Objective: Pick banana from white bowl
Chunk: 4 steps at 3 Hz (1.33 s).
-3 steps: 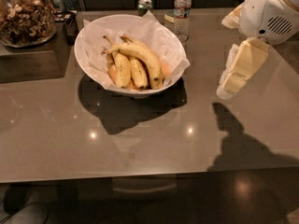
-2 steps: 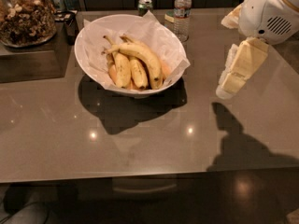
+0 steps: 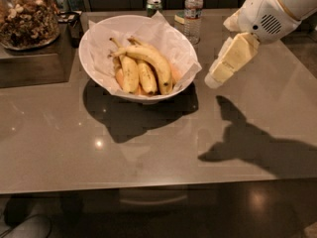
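end effector [image 3: 214, 77] open and empty; banana [image 3: 151, 59] in white bowl [image 3: 83, 53] lies left of it, descend onto mid-curve clearing rim.

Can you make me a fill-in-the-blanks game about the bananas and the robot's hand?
1. The banana lies in the white bowl, on top of the other ___.
2. The gripper hangs in the air on the picture's ___ side of the bowl.
3. The glass jar at the far left is full of ___.

Missing words: bananas; right; nuts.
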### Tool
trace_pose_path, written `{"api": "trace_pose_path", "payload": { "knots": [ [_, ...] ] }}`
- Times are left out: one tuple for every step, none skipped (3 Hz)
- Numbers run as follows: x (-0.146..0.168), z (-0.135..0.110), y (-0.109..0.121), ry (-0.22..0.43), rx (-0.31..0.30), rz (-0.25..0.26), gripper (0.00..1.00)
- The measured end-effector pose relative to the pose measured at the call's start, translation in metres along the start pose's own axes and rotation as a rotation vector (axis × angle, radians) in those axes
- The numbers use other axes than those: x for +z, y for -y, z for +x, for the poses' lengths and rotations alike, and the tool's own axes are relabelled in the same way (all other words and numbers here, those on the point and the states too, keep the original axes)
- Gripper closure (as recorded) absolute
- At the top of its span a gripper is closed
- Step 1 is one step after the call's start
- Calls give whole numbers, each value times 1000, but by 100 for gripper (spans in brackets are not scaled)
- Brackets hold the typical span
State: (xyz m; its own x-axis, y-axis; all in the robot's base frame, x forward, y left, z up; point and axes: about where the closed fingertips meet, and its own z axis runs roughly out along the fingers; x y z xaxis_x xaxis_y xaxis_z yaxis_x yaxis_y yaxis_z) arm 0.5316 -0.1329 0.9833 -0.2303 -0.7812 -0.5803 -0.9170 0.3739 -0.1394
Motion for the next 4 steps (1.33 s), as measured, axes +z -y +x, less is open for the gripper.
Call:
{"api": "trace_pose_path", "payload": {
  "knots": [
    [21, -21, 17, 70, 31, -30, 0],
    [42, -39, 23, 103, 41, -64, 0],
    [42, -39, 23, 103, 41, -65, 0],
    [47, -39, 23, 124, 61, -75, 0]
  ]
}}
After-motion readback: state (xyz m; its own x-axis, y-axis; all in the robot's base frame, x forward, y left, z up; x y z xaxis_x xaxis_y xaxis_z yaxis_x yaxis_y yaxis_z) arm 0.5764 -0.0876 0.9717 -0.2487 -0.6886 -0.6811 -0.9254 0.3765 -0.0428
